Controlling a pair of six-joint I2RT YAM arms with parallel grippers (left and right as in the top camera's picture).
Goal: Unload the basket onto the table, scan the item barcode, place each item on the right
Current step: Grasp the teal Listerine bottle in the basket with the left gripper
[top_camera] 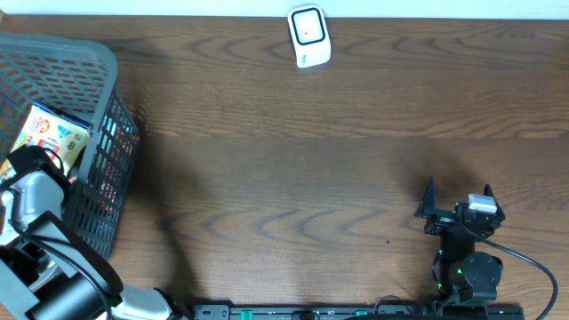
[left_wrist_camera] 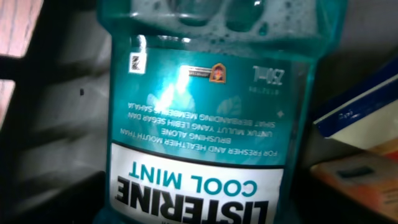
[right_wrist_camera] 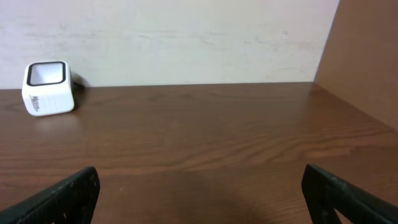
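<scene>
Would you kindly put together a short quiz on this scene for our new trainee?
1. True or false: the right claw is open and empty.
2. Which flavour does the label on the mouthwash bottle read? A) Cool Mint B) Citrus C) Original
3. Fill in: the grey basket stands on the ____ arm's side.
Key: 1 true; 2 A; 3 left.

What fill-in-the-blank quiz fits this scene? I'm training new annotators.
The mouthwash bottle has a label reading Listerine Cool ____.
The scanner near the wall is ____ in colour.
The mesh basket sits on the robot's ____ side.
The right gripper stands ____, holding nothing.
Missing words: Mint; white; left; open.
</scene>
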